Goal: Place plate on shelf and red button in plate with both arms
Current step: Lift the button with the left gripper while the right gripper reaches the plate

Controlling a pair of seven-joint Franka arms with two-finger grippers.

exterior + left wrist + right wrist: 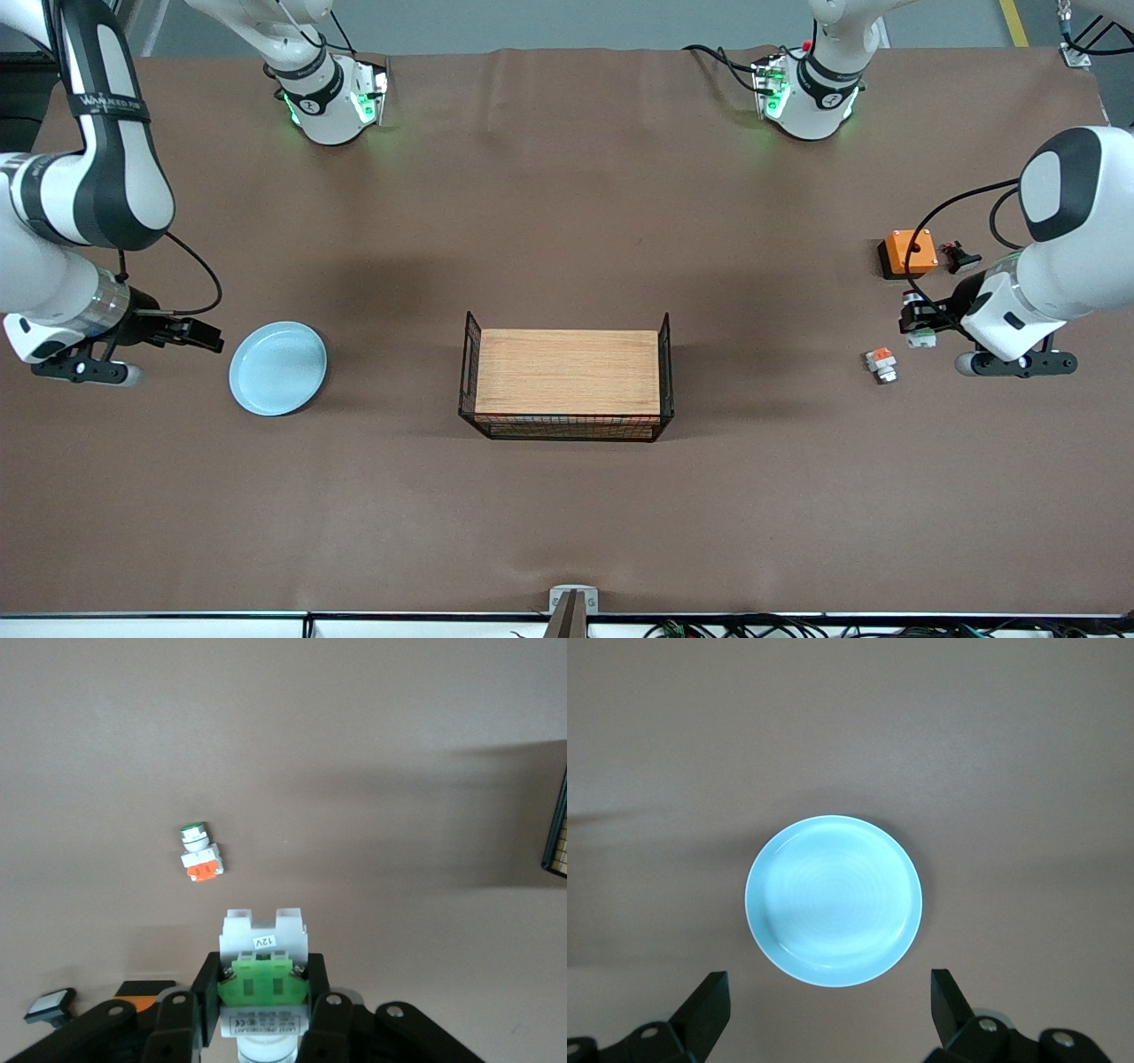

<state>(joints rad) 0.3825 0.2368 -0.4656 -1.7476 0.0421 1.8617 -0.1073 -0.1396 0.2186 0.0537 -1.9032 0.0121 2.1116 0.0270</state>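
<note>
Now left pincer point(264, 1014) pinches a button unit point(264, 979) high over the counter point(567, 532) near the orange box point(909, 252), right pincer point(828, 1001) spread beside the plate point(277, 368); lift the button straight, approach the plate rim low before closing

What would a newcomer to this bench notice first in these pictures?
Probably the black wire basket with a wooden board on top at the table's middle. Next, the round pale-blue plate toward the right arm's end, with the open right gripper beside it. At the left arm's end, the left gripper is shut on a white-and-green button part.
</note>
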